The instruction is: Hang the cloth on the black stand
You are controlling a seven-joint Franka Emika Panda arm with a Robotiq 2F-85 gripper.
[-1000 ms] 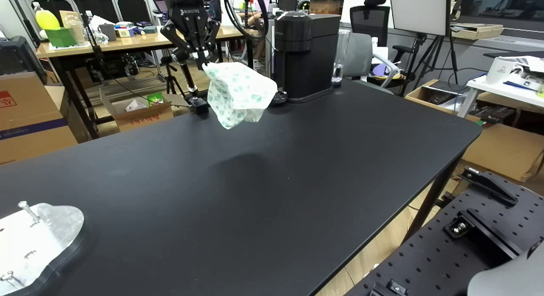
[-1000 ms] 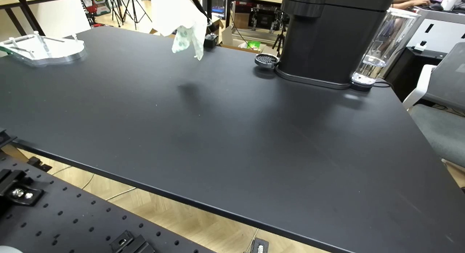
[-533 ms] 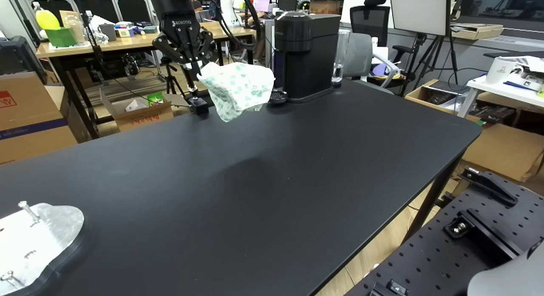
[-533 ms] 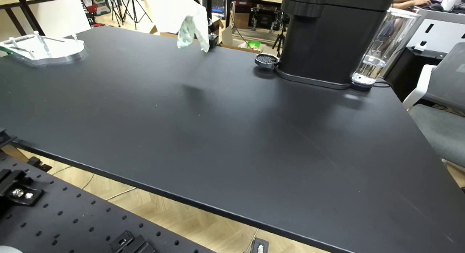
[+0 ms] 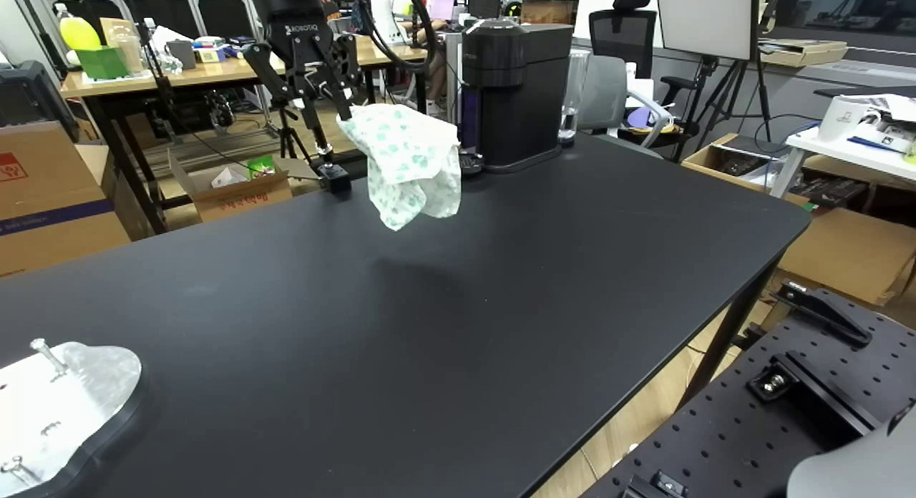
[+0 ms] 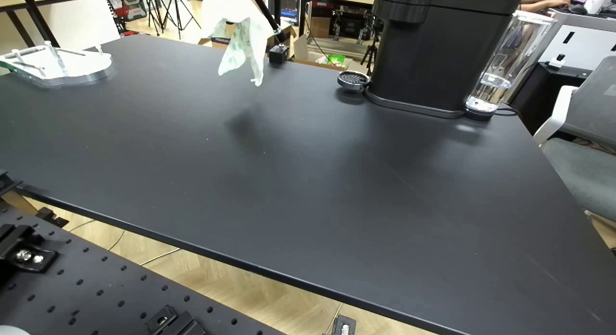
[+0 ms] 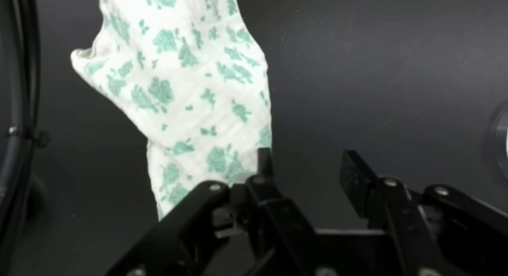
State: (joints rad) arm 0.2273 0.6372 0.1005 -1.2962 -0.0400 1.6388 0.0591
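Observation:
The white cloth with green flower print is off the table, with its lower corners hanging free; it also shows in an exterior view. Its middle overlaps where the upper part of the black stand could be, so what bears it is hidden. The black stand has a small base at the table's far edge and a leaning pole; it also shows in an exterior view. My gripper is open beside the cloth's upper corner. In the wrist view my gripper has nothing between its fingers; the cloth lies behind the left finger.
A black coffee machine with a clear water tank and a round drip tray stands at the far side. A plate with metal posts lies on the black table. A cardboard box stands beyond the edge.
My gripper was shut at the cloth's corner half a second ago and is now open. The cloth's lower corners hang lower, and its shadow has shifted.

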